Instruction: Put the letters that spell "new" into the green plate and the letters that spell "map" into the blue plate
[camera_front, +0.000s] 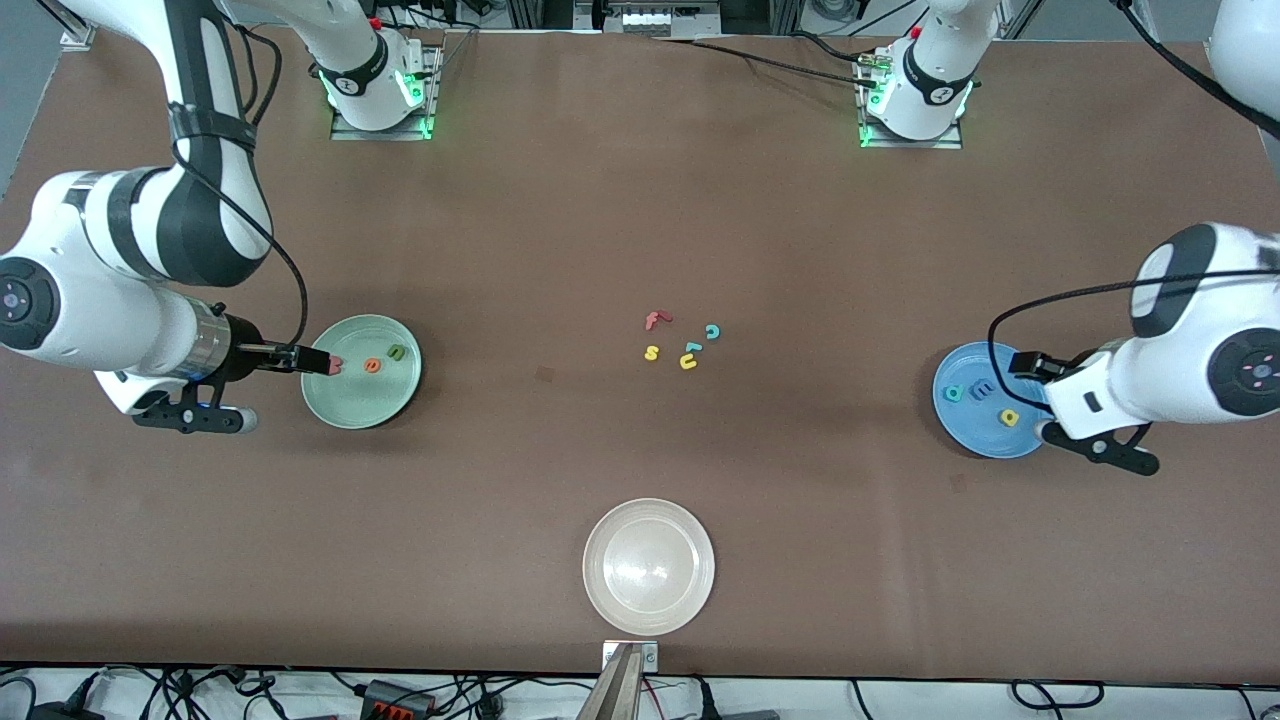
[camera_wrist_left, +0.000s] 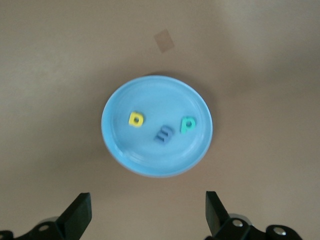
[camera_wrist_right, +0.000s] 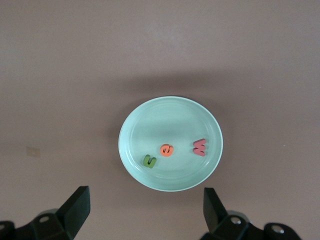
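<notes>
Both pincers, left (camera_wrist_left: 145, 215) and right (camera_wrist_right: 145, 215), hang spread over plates.

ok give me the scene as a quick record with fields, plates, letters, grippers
green plate: holds olive n, orange e, red w
blue plate: holds blue m, yellow a, teal p
beige plate: nothing in it, nearest the front camera
loose letters: five at mid-table, on no plate
left gripper: fingers open, holding nothing, over the blue plate's edge
right gripper: fingers open, holding nothing, over the green plate's edge
</notes>
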